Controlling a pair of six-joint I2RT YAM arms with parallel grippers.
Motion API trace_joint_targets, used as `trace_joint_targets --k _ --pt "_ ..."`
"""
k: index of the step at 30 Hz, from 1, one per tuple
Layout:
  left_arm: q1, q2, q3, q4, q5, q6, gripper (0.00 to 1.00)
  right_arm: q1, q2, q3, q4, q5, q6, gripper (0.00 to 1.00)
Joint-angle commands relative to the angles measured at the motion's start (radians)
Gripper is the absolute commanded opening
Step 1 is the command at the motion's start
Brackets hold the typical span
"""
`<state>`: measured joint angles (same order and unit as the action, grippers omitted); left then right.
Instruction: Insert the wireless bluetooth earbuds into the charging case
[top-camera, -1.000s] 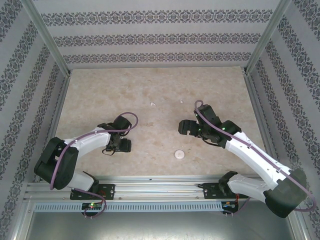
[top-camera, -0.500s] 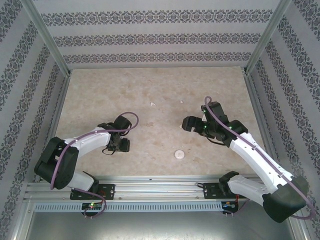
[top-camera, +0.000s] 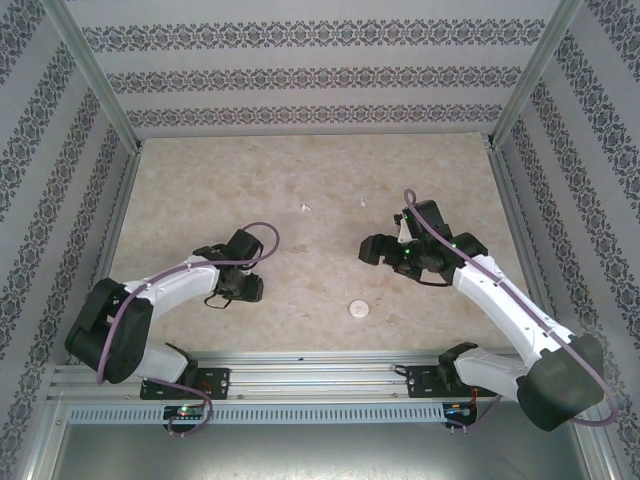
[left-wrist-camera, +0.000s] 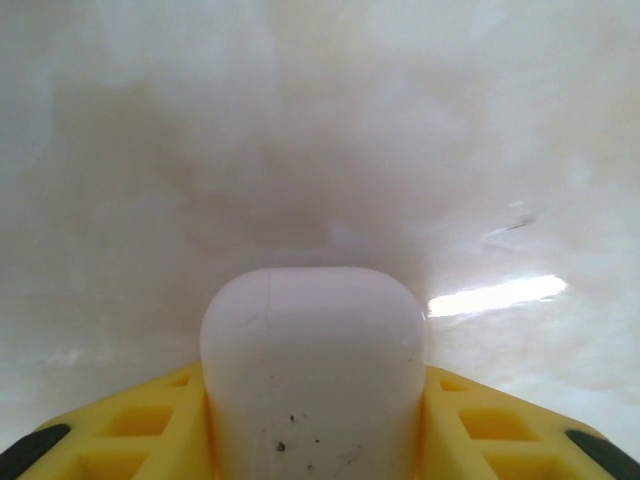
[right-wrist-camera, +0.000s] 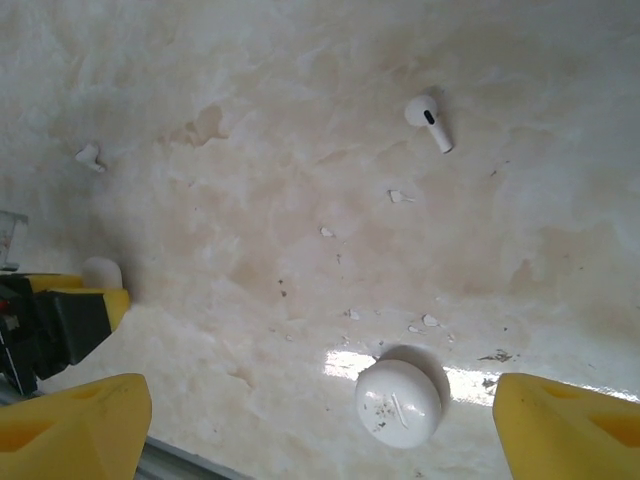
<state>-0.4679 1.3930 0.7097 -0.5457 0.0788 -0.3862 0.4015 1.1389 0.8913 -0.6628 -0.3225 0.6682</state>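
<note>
Top view: left hand (top-camera: 245, 288) low over the surface (top-camera: 200, 180) with right hand (top-camera: 372, 250) opposite, two earbuds (top-camera: 303, 208) farther out and well apart, round white piece (top-camera: 357, 308) near the front edge between the arms. Left wrist: yellow fingers (left-wrist-camera: 480, 430) clamp both sides of the white case (left-wrist-camera: 313, 360). Right wrist: jaws spread wide, gripping nothing, one earbud ahead, white flecks (right-wrist-camera: 352, 314) scattered on the surface.

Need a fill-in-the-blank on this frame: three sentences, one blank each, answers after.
1. The left gripper grips a ___ case.
2. The right gripper has its jaws ___.
3. The earbud lies on the ___, not in the case.
Missing words: white; open; table.
</note>
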Motion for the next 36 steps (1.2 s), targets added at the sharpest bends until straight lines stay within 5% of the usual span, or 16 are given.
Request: trace_joint_targets --k 1,6,19,32,36 --pt "-0.011 -0.072 0.007 0.046 0.030 0.049 0.31 -0.015 0.021 0.049 0.006 -0.038 -0.025 0.88" --pt "-0.011 -0.148 0.007 0.063 0.073 0.095 0.29 -0.016 0.054 0.067 0.032 -0.075 -0.013 0.88" --pt "-0.043 -0.348 -0.041 0.323 0.542 0.432 0.21 0.018 0.115 0.097 0.166 -0.348 0.077 0.81" --pt "-0.094 -0.340 0.013 0.363 0.592 0.541 0.20 0.182 0.286 0.319 0.100 -0.422 0.044 0.80" --pt "-0.098 -0.327 0.022 0.378 0.599 0.535 0.20 0.206 0.318 0.327 0.100 -0.433 0.040 0.71"
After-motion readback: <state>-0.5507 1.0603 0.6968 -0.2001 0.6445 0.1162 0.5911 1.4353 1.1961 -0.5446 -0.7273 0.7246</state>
